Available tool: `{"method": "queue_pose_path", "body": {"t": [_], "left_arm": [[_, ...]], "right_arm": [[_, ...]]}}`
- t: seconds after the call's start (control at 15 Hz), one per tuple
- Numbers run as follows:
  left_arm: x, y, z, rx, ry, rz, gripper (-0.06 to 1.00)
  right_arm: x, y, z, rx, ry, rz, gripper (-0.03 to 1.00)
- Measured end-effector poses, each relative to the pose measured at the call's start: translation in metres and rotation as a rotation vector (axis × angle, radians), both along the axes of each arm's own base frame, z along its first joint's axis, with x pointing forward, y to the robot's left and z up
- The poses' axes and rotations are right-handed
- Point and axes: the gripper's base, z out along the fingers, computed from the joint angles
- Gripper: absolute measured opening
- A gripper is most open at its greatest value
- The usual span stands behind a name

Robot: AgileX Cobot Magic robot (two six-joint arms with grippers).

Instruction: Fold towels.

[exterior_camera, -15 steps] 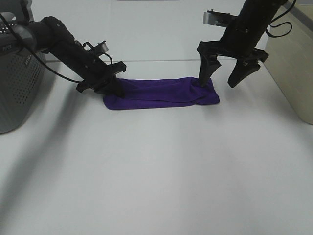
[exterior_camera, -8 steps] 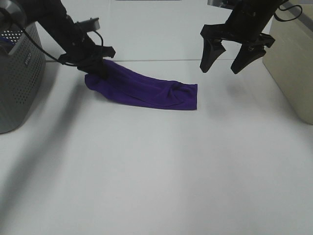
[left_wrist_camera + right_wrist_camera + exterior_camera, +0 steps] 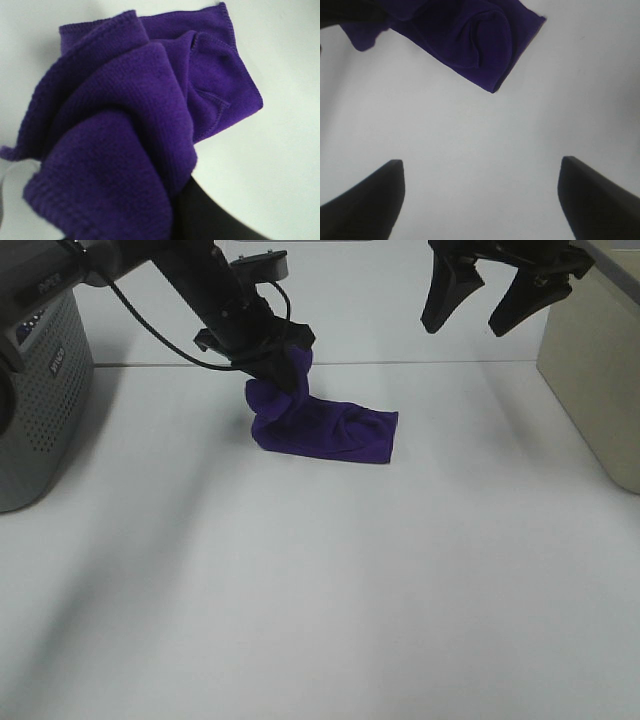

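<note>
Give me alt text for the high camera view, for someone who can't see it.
The left gripper holds one end of a purple towel raised off a white table, the other end lying flat. The right gripper hangs open above, empty.

Left end effector (image 3: 281, 373) pinches the towel (image 3: 335, 430), arm reaching inward; right end effector (image 3: 463, 329) hangs high (fingers spread wide).

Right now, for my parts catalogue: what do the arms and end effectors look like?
Both arms are matte black. The left arm has a thin black cable looping alongside and a grey block near its wrist. The right end effector has two black wedge fingers tapering to points.
</note>
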Motion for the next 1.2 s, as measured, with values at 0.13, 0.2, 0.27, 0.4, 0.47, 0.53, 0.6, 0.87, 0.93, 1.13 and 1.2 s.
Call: {"method": "queue_pose_path", "body": {"t": [0.13, 0.2, 0.27, 0.4, 0.47, 0.53, 0.6, 0.87, 0.93, 1.13, 1.2], "left_arm": [[-0.005, -0.013, -0.009, 0.005, 0.021, -0.02, 0.04], [-0.007, -0.019, -0.011, -0.001, 0.025, -0.022, 0.05], [-0.009, -0.027, -0.015, -0.03, 0.03, -0.024, 0.1], [-0.014, -0.05, -0.017, -0.141, 0.029, -0.028, 0.39], [-0.016, -0.06, -0.017, -0.172, 0.011, -0.03, 0.54], [-0.018, -0.067, -0.016, -0.191, 0.001, -0.033, 0.6], [-0.018, -0.069, -0.015, -0.202, 0.002, -0.034, 0.67], [-0.019, -0.071, 0.009, -0.254, -0.044, -0.022, 0.71], [-0.019, -0.07, 0.015, -0.261, -0.059, -0.019, 0.71], [-0.014, -0.053, 0.039, -0.155, -0.164, -0.013, 0.71], [-0.012, -0.039, 0.054, -0.094, -0.207, 0.022, 0.71]], "right_arm": [[-0.004, -0.001, 0.009, 0.005, -0.019, 0.0, 0.82], [-0.005, -0.001, 0.011, 0.007, -0.026, 0.0, 0.82], [-0.006, -0.001, 0.014, 0.01, -0.032, -0.002, 0.82], [-0.009, -0.002, 0.02, 0.018, -0.037, -0.018, 0.82], [-0.011, -0.002, 0.024, 0.021, -0.047, -0.018, 0.82], [-0.013, -0.003, 0.029, 0.024, -0.058, -0.02, 0.82], [-0.015, -0.003, 0.032, 0.026, -0.064, -0.021, 0.82], [-0.021, -0.004, 0.044, 0.033, -0.093, -0.02, 0.82], [-0.021, -0.004, 0.044, 0.033, -0.093, -0.02, 0.82], [-0.021, -0.004, 0.044, 0.033, -0.093, -0.02, 0.82], [-0.021, -0.005, 0.044, 0.029, -0.094, -0.021, 0.82]]}}
